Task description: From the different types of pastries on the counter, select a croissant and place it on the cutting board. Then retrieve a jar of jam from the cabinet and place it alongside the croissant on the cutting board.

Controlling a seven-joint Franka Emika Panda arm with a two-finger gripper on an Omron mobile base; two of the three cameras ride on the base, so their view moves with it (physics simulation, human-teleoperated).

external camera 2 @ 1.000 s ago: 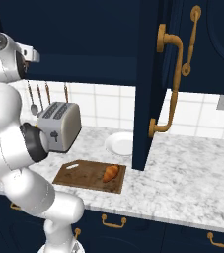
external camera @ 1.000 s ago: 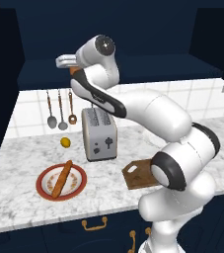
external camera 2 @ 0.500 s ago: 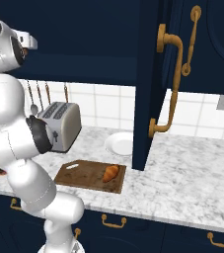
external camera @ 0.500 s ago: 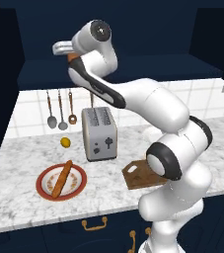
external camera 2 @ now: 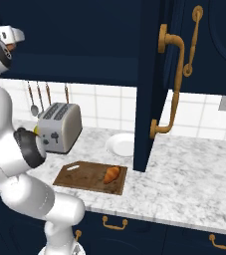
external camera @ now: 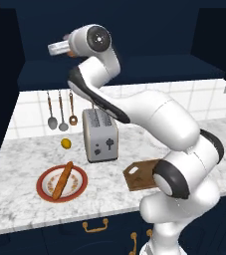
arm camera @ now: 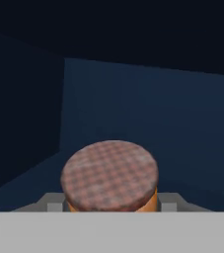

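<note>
The jar of jam (arm camera: 111,173), a small orange cylinder with a checked reddish lid, sits between my gripper's (arm camera: 111,203) grey fingers (arm camera: 52,202), which are shut on it. Behind it is the dark navy inside of the cabinet (arm camera: 148,108). In the left base view the gripper (external camera: 55,48) is high at the upper left, inside the cabinet recess (external camera: 149,35). The croissant (external camera 2: 111,174) lies on the dark-brown cutting board (external camera 2: 74,177) on the white marble counter (external camera 2: 194,174). The arm covers part of the board (external camera: 139,174) in the left base view.
A silver toaster (external camera: 100,134) stands behind the board. A bread stick (external camera: 62,180) lies on a red-rimmed plate (external camera: 45,191), with a lemon (external camera: 65,144) beyond it. Utensils (external camera: 59,109) hang on the tiled wall. The open cabinet door (external camera 2: 152,84) juts out beside a white plate (external camera 2: 120,144).
The arm's upper part has swung up and left, taking the hand higher into the cabinet recess. The croissant and the board have stayed where they were.
</note>
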